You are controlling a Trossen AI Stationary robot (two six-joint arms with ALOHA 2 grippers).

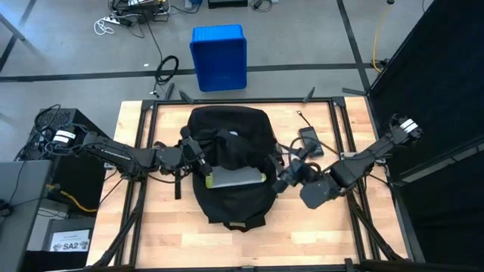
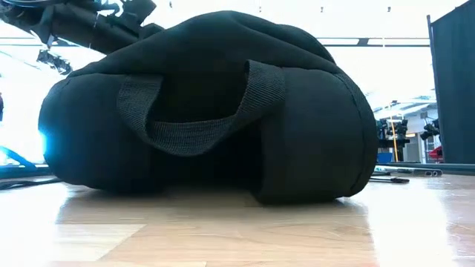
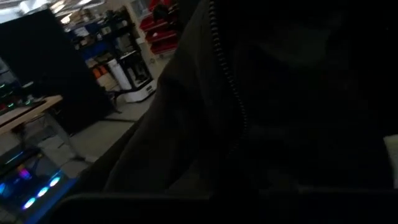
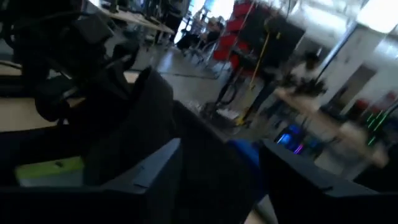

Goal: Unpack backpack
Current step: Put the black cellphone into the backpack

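Observation:
The black backpack (image 1: 231,162) lies flat on the middle of the wooden table, and in the low view its carry handle (image 2: 200,111) faces the camera. A flat grey slab with a yellow-green end (image 1: 236,179) lies across the pack's top. My left gripper (image 1: 200,157) is shut at the left edge of the pack's opening. Dark fabric with a zipper line (image 3: 233,93) fills its wrist view. My right gripper (image 1: 286,178) stands open just right of the slab's yellow-green end (image 4: 50,169), with nothing between its fingers (image 4: 163,158). My left gripper comes in level from the table's left side and is shut on the backpack's fabric at the left rim of the opening (image 1: 204,159). The pack's dark cloth and the gripper itself hide the fingers, so the kind of hold and the number of layers cannot be told. The pack stays on the table.
A small black device with a cord (image 1: 310,140) lies on the table at the back right. A blue plastic bin (image 1: 219,57) stands on the floor beyond the far edge. Bare wood lies along the near edge (image 1: 227,245). Frame rails (image 1: 140,189) run along both table sides.

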